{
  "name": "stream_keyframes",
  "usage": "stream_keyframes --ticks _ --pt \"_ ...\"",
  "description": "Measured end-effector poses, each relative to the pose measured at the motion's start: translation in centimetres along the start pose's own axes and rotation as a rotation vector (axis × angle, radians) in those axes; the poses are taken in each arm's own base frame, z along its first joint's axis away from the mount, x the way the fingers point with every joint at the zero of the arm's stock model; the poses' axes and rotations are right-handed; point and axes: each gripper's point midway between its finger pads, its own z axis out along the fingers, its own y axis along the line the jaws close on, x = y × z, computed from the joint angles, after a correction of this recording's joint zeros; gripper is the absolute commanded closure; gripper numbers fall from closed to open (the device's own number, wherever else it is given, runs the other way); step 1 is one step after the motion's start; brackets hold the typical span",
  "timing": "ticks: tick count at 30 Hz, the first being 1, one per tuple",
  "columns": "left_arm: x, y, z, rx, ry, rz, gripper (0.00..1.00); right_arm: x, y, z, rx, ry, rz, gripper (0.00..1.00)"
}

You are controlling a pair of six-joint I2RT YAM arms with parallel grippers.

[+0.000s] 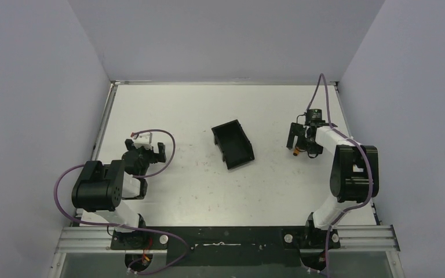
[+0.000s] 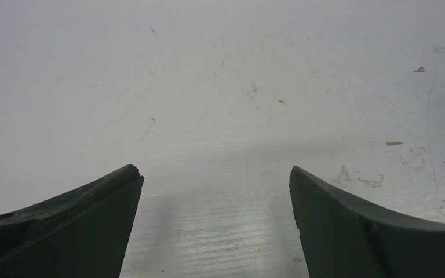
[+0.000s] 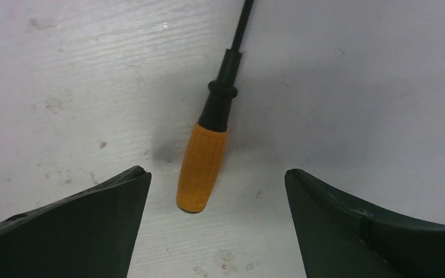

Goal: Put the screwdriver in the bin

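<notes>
Two arms of mine stand at the 6 o'clock edge of the white table: my left arm folded low toward 8 o'clock, my right arm stretched up the 3 o'clock side.

Near the middle of the table sits the bin, black and low-walled. Its long axis is skewed, running from about 11 o'clock to 5 o'clock. One end may be the lower, sloped one, but from above I cannot tell which.

My left gripper hangs over bare table at about 9 o'clock from the bin, well apart from it. In the left wrist view its fingers are spread wide, with only scuffed white surface between them – it grasps nothing.

My right gripper is at 3 o'clock from the bin, also well apart, and points down at the table. Its jaws are released too, as the right wrist view shows. The two dark fingers stand far apart at the bottom corners.

Between them lies the screwdriver, flat on the table and touching neither finger. Its orange handle is nearest my wrist, closer to the finger at 7 o'clock, and its thin black shaft runs off the frame at about 12 to 1 o'clock. From above only a speck of orange shows under the gripper – the screwdriver is on the table, outside the bin.
</notes>
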Motion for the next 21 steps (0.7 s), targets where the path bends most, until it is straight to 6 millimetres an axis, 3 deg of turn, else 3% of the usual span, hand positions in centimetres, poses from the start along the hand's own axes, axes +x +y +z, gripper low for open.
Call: stream_keyframes --ticks 3,6,9,11,12,18,21 --pt "0.0 0.0 0.0 0.0 0.0 0.0 0.03 1.0 -0.9 1.4 0.048 0.044 -0.016 0.18" --pt "0.0 0.0 0.0 0.0 0.0 0.0 0.03 0.0 -1.1 2.1 0.066 0.036 -0.027 0.23" --pt "0.0 0.0 0.0 0.0 0.0 0.0 0.03 -0.9 -1.0 2.5 0.069 0.024 -0.039 0.57" --pt "0.0 0.0 0.0 0.0 0.0 0.0 0.03 -1.4 -0.5 2.8 0.053 0.015 -0.048 0.94" --pt "0.0 0.0 0.0 0.0 0.0 0.0 0.03 -1.6 -0.2 2.9 0.047 0.007 -0.056 1.0" --pt "0.0 0.0 0.0 0.0 0.0 0.0 0.03 -1.8 0.2 2.6 0.06 -0.006 -0.099 1.0" --pt "0.0 0.0 0.0 0.0 0.0 0.0 0.03 -1.1 0.5 1.0 0.088 0.004 -0.159 1.0"
